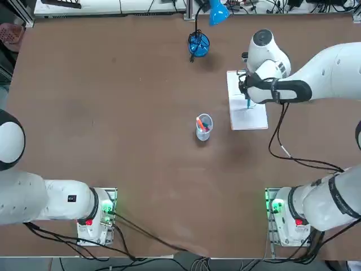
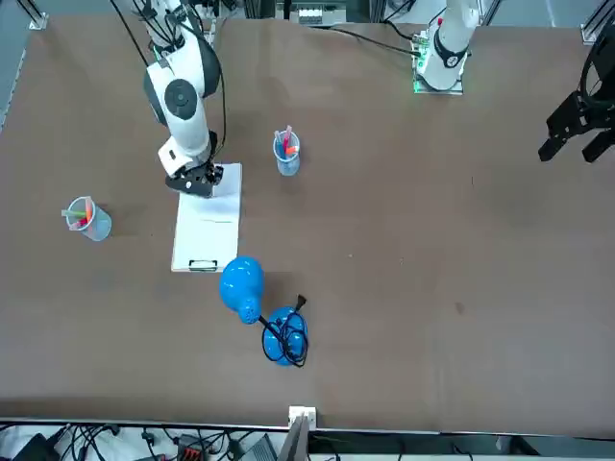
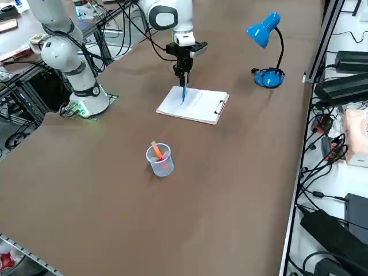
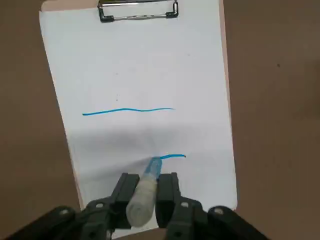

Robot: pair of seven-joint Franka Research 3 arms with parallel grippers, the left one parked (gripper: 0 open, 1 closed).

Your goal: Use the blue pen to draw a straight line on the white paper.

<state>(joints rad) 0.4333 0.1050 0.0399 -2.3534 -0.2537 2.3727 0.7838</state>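
End effector [image 4: 148,187] of the right arm is clamped on the blue pen [image 4: 146,190], a slim cylindrical barrel held upright, tip touching the white paper [image 4: 145,75]. Flat rectangular sheet lies on the brown matte desk [image 1: 113,113], metal clip [image 4: 137,10] at one short edge. One long blue line [image 4: 127,111] and one short stroke [image 4: 172,157] mark it.

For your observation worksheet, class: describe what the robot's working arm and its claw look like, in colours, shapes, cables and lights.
The right arm is made of smooth, rounded white segments, with a dark band near the wrist. Its claw is black, with two flat, narrow fingers. A thin black cable hangs in a loop from the wrist end towards the base, a metal plate lit by a green light, with a red patch beside it.
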